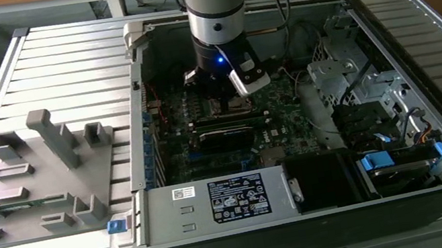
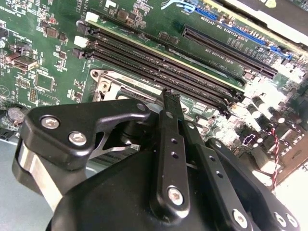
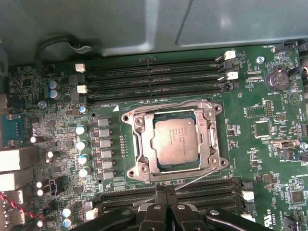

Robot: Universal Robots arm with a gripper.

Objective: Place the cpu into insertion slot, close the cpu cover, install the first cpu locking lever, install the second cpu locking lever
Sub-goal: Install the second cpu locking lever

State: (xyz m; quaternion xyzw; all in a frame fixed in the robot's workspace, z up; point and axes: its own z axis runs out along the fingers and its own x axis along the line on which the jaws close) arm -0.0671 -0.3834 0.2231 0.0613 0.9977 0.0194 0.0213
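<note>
In the first wrist view the cpu (image 3: 175,142) lies flat in the insertion slot (image 3: 129,118), silver top up. The cpu cover (image 3: 144,139) is folded down around it, and the chip shows through its window. One thin wire lever (image 3: 168,107) runs along the socket's side nearest one bank of memory slots. A second wire lever (image 3: 204,177) angles out at the opposite side. My gripper (image 3: 166,190) sits just beyond that side, shut, with nothing seen between its tips. In the second wrist view my gripper (image 2: 168,94) points at the socket's edge (image 2: 103,84). In the exterior view my gripper (image 1: 230,98) hangs over the motherboard (image 1: 205,140).
Long black memory slots (image 3: 154,74) flank the socket on two sides, with capacitors (image 3: 83,144) beside it. The open computer case has a power supply (image 1: 216,203) at the front and drive cages (image 1: 349,74) at the exterior view's right. A grey fixture block (image 1: 39,176) stands at the left.
</note>
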